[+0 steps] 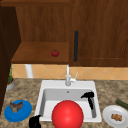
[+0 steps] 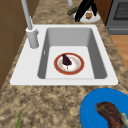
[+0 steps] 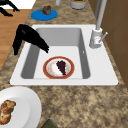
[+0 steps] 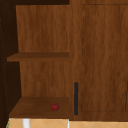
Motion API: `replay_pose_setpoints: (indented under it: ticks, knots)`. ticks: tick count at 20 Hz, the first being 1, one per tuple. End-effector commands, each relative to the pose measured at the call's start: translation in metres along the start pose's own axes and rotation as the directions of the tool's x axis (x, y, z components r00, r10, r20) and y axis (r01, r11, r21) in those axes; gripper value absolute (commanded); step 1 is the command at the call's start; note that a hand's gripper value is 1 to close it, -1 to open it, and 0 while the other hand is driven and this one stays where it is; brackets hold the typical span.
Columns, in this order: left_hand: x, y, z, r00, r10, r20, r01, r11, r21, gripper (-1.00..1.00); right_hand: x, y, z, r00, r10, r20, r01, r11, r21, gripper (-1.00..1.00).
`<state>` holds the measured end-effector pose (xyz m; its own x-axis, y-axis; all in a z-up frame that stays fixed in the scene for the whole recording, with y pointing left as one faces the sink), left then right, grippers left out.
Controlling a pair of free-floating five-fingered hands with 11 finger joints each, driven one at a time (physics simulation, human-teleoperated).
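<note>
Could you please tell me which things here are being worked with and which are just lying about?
Worked with: right hand above white sink basin; round red-rimmed plate holding dark bunch of grapes.
Lying about: left hand beside round blue plate; round white plate with brown pastry; small red apple.

Two matte black hands, left hand [image 1: 35, 121], right hand [image 1: 89, 96], slim human-like fingers
</note>
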<state>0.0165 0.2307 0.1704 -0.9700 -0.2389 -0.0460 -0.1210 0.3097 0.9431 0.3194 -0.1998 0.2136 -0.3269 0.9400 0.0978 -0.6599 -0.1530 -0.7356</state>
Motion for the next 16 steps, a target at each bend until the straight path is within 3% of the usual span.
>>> replay_pose_setpoints:
  ticks: [1,5,8,11,14,16]
  knots:
    - [0.0,0.0,0.0,1.0,0.0,0.0,0.0,1.0,0.0,0.0,0.002,0.0,-0.002,0.994,-0.082,-0.065,0.078,0.994,-0.071,-1.0]
    - [0.0,0.0,0.0,1.0,0.0,0.0,0.0,1.0,0.0,0.0,0.007,0.003,-0.003,0.992,-0.086,-0.092,0.077,0.992,-0.095,-1.0]
    - [0.0,0.0,0.0,1.0,0.0,0.0,0.0,1.0,0.0,0.0,0.017,0.014,0.0,0.993,-0.057,-0.105,0.041,0.988,-0.149,-1.0]
    - [0.0,0.0,0.0,1.0,0.0,0.0,0.0,1.0,0.0,0.0,0.023,0.019,0.006,0.988,-0.058,-0.144,0.033,0.985,-0.171,-1.0]
    - [0.0,0.0,0.0,1.0,0.0,0.0,0.0,1.0,0.0,0.0,0.026,0.037,0.027,0.993,0.001,-0.119,-0.024,0.981,-0.193,-1.0]
    - [0.0,0.0,0.0,1.0,0.0,0.0,0.0,1.0,0.0,0.0,0.029,0.043,0.035,0.992,0.004,-0.124,-0.031,0.975,-0.219,-1.0]
